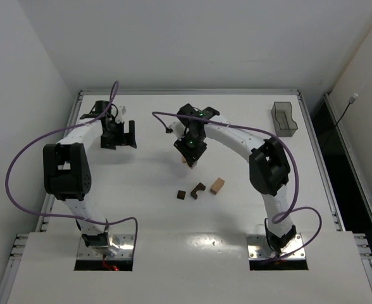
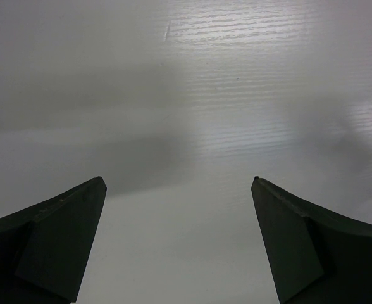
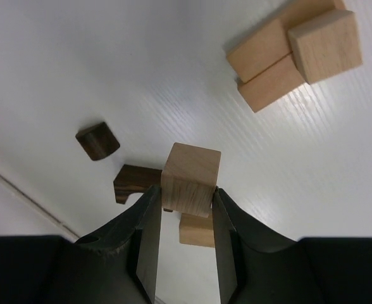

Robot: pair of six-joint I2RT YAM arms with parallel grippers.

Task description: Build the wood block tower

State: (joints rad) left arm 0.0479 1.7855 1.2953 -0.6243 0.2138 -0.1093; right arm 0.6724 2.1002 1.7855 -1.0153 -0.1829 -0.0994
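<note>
One tan cube (image 3: 191,174) sits pinched in the right pincer (image 3: 186,199), left pincer (image 2: 178,183) gapes empty; a skewed release could topple the tan stack (image 3: 281,63) ahead.

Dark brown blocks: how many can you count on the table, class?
2. One small dark block lies near the middle of the table; the dark arch lies just right of it in the top view, not touching. More could be hidden from view.

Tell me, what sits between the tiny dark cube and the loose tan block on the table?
The dark arch-shaped block sits between the dark cube and the tan block. The top view shows it.
</note>
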